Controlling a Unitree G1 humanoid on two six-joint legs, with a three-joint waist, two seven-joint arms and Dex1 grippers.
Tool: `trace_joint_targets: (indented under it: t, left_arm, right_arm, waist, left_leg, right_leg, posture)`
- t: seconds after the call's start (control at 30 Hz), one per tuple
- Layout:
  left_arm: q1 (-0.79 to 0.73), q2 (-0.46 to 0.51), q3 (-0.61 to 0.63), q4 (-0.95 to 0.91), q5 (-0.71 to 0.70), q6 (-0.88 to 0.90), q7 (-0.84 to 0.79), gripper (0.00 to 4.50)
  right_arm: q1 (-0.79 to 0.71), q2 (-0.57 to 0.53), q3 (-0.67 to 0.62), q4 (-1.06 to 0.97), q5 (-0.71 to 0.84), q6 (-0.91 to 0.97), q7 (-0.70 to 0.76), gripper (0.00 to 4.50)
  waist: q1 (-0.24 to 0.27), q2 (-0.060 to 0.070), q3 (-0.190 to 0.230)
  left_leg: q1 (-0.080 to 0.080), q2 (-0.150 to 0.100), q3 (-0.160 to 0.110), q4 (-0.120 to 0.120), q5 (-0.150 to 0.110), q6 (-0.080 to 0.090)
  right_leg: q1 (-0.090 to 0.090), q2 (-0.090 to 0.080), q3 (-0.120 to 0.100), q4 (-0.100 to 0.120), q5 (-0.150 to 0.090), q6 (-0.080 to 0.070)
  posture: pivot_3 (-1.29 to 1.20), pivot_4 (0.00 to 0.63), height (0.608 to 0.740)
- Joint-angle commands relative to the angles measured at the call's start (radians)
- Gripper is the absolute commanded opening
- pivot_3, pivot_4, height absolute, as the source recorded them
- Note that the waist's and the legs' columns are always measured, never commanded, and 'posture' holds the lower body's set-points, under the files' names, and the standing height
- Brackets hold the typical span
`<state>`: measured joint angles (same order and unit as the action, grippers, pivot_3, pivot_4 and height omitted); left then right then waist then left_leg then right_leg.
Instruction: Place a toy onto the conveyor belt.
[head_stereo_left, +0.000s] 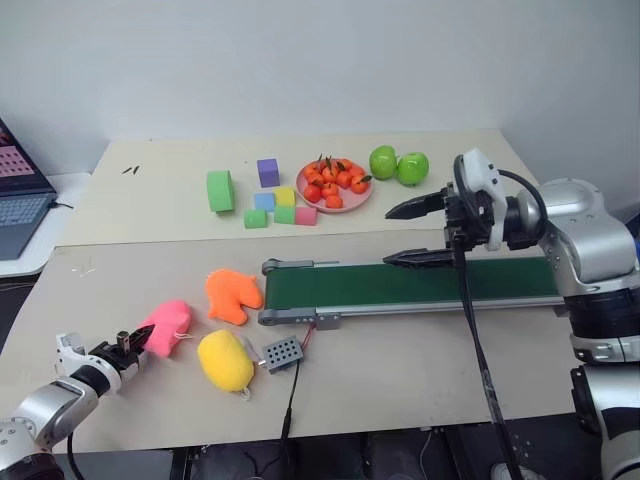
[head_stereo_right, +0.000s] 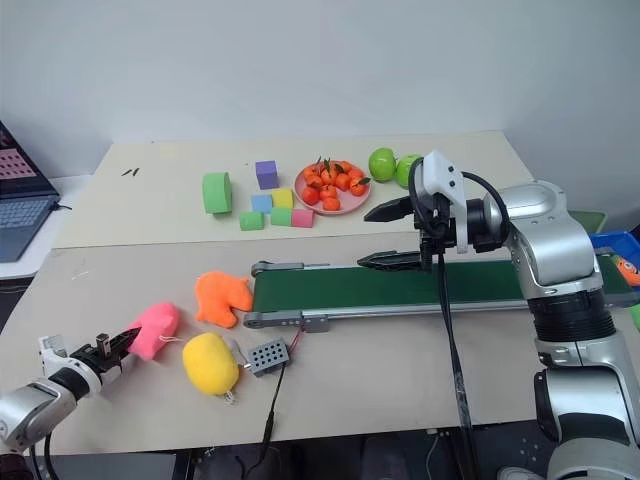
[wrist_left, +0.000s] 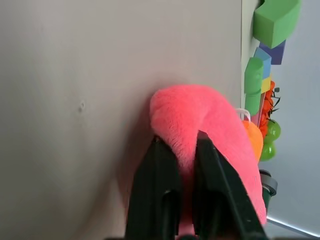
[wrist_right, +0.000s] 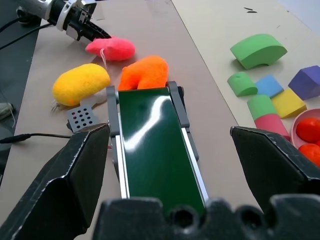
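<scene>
The toy (head_stereo_left: 172, 322), a pink plush, lies on the brown table at the front left, off the end of the conveyor belt (head_stereo_left: 440, 283). My left gripper (head_stereo_left: 146, 338) is shut on the toy's near edge; in the left wrist view its two black fingers (wrist_left: 159, 165) pinch a fold of the pink fur (wrist_left: 200, 115). The dark-green belt runs rightward in its grey frame, with the small perforated control box (head_stereo_left: 282, 352) on a wire in front of it. Above the belt's middle my right gripper (head_stereo_left: 412, 234) hangs open, holding nothing.
An orange plush (head_stereo_left: 232, 295) lies against the belt's left end and a yellow plush (head_stereo_left: 225, 360) beside the control box. On the rear table are foam blocks (head_stereo_left: 268, 200), a pink plate of small oranges (head_stereo_left: 333, 184) and two green apples (head_stereo_left: 398, 165). A laptop (head_stereo_left: 18, 190) sits far left.
</scene>
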<state>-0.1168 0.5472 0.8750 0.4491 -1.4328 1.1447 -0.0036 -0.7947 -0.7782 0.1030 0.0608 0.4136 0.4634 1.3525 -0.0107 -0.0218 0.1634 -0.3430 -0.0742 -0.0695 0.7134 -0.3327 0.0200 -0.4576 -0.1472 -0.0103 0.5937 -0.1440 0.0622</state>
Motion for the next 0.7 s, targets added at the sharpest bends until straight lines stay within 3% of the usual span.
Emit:
trace_joint_targets:
  t: [0.03,0.13,0.27,0.43,0.5,0.7]
  left_arm:
    - [-0.078,0.051,0.064,-0.033,-0.043,-0.065,-0.030,0.01]
    - [-0.134,0.099,0.046,-0.133,0.034,-0.173,-0.131,0.01]
    - [-0.222,0.146,-0.078,-0.345,0.225,-0.363,-0.242,0.01]
    - [-0.325,0.238,-0.417,-0.489,0.646,-0.616,-0.325,0.01]
    - [-0.359,0.306,-0.587,-0.510,0.886,-0.778,-0.385,0.01]
    - [-0.410,0.327,-0.826,-0.515,1.402,-1.205,-0.314,0.01]
  right_arm:
    - [-0.021,-0.013,-0.030,-0.010,0.004,-0.014,0.005,4.50]
    - [-0.025,-0.005,-0.023,-0.002,0.000,-0.020,0.007,4.50]
    - [-0.029,0.001,-0.021,0.003,-0.002,-0.026,0.009,4.50]
    - [-0.022,0.005,-0.021,-0.004,-0.002,-0.027,0.006,4.50]
    - [-0.021,0.008,-0.022,-0.003,-0.002,-0.027,0.004,4.50]
    - [-0.010,0.012,-0.028,-0.010,-0.002,-0.031,-0.009,4.50]
  waist:
    - [0.000,-0.001,0.000]
    - [-0.003,-0.001,0.000]
    - [-0.003,-0.004,0.001]
    - [0.001,-0.003,0.001]
    - [-0.002,-0.003,0.001]
    - [-0.010,-0.003,0.001]
  left_leg:
    - [-0.001,0.000,0.000,0.000,0.000,0.000]
    - [-0.002,0.000,0.000,0.000,0.000,0.000]
    - [-0.006,0.000,0.000,0.000,0.000,0.000]
    - [-0.006,0.000,0.000,0.000,0.000,0.000]
    - [-0.006,-0.001,0.000,0.000,0.000,0.000]
    - [-0.008,-0.002,0.001,-0.001,0.000,0.000]
  right_leg:
    - [0.000,0.000,0.000,0.000,0.000,0.000]
    - [-0.001,0.000,-0.001,0.000,0.000,0.000]
    - [-0.003,0.000,-0.002,-0.001,0.001,-0.001]
    - [-0.002,0.000,-0.002,-0.002,0.001,0.000]
    - [-0.002,0.000,-0.002,-0.002,0.001,-0.001]
    - [-0.004,0.001,-0.002,-0.003,0.001,-0.001]
  posture:
    - [0.00,0.150,0.740]
    - [0.00,0.150,0.740]
    - [0.00,0.150,0.740]
    - [0.00,0.150,0.740]
    - [0.00,0.150,0.740]
    - [0.00,0.150,0.740]
